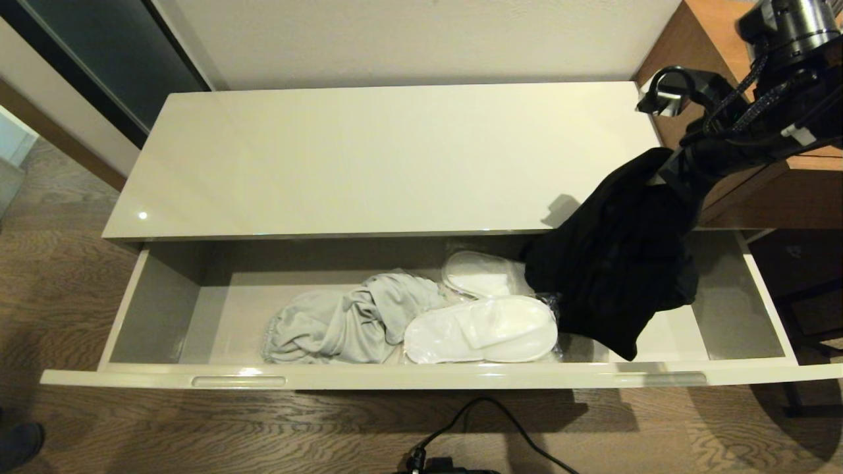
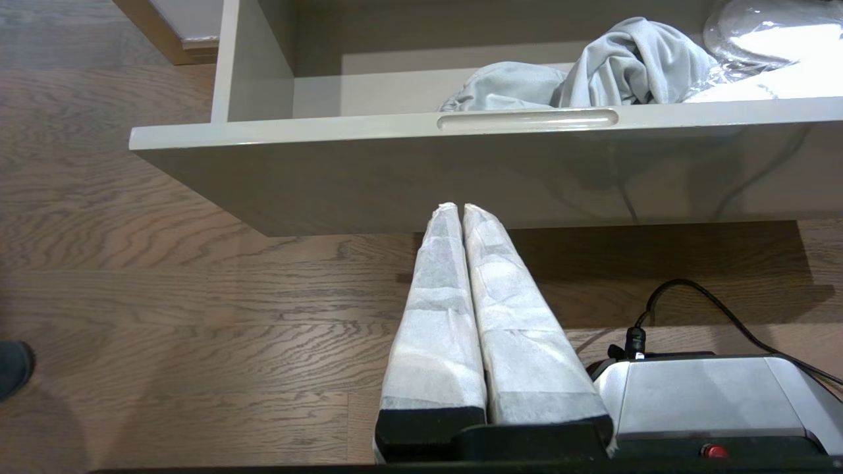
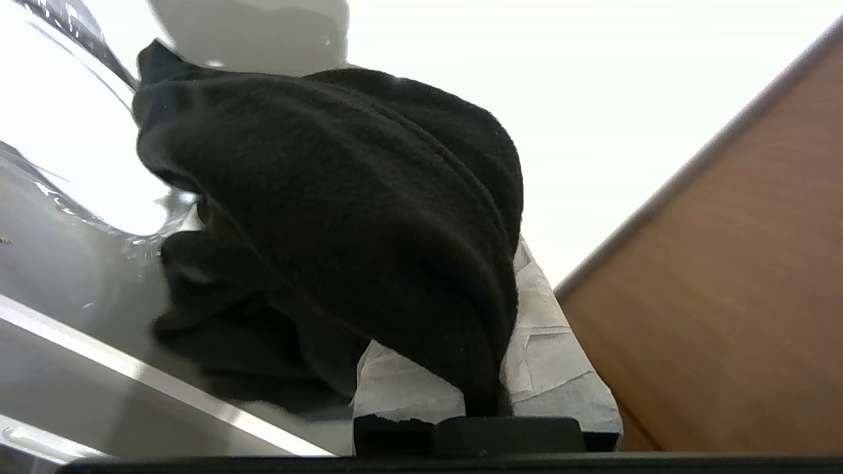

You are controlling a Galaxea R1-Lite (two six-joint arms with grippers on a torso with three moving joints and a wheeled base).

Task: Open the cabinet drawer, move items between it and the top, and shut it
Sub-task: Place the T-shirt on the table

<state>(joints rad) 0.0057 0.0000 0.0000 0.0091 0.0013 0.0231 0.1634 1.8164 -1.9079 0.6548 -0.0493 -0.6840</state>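
The cabinet drawer (image 1: pixel 421 377) stands pulled fully out below the cream top (image 1: pixel 395 151), which is bare. Inside lie a crumpled light grey garment (image 1: pixel 342 322) and white slippers in clear sleeves (image 1: pixel 484 329). My right gripper (image 1: pixel 666 172) is shut on the black garment (image 1: pixel 612 270), which hangs over the drawer's right part and the top's front edge. In the right wrist view the black cloth (image 3: pixel 342 217) drapes over the taped fingers (image 3: pixel 553 355). My left gripper (image 2: pixel 459 209) is shut on nothing, low over the floor before the drawer front (image 2: pixel 461 171).
A brown wood-grain unit (image 1: pixel 777 191) rises at the right, close to my right arm. A black cable (image 1: pixel 487 421) and my base (image 2: pixel 711 401) sit on the wood floor before the drawer. A dark shoe (image 1: pixel 16 444) shows at the far left.
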